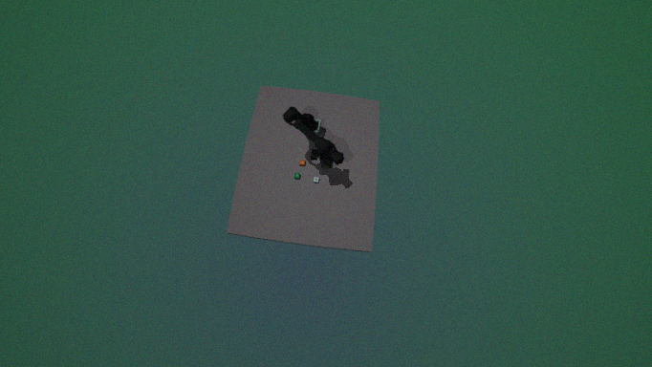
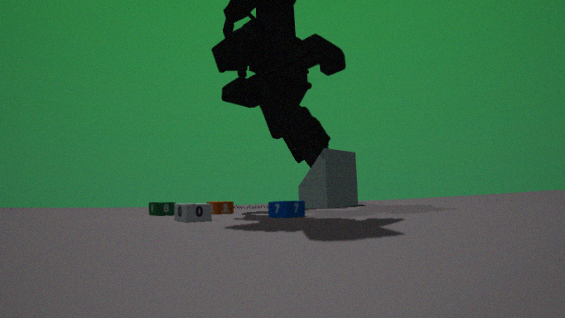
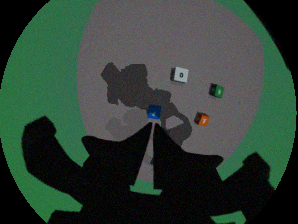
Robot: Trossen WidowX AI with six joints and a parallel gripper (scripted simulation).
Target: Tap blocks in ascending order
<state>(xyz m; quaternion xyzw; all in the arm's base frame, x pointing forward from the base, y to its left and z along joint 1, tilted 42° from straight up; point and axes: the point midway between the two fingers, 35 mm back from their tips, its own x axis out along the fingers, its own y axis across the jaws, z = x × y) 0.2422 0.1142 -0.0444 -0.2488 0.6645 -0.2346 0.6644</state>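
My gripper (image 3: pixel 153 125) is shut and empty, high above the table. In the wrist view its tips point at the near edge of the blue block (image 2: pixel 287 209) (image 3: pixel 154 111), marked 7. The arm hides this block in the top view. The white block (image 1: pixel 316 180) (image 2: pixel 193 212) (image 3: pixel 181 74) shows 0. The green block (image 1: pixel 297 176) (image 2: pixel 161 209) (image 3: pixel 217 91) shows 8. The orange block (image 1: pixel 302 162) (image 2: pixel 220 207) (image 3: pixel 202 119) shows a blurred digit, probably 4. The fingertips cannot be made out in the top and exterior views.
The blocks lie on the grey-brown table (image 1: pixel 296 215) (image 2: pixel 248 281) (image 3: pixel 150 30). A pale grey wedge-shaped stand (image 2: pixel 341 178) is by the arm's base. The arm's dark shadow falls around the blue block.
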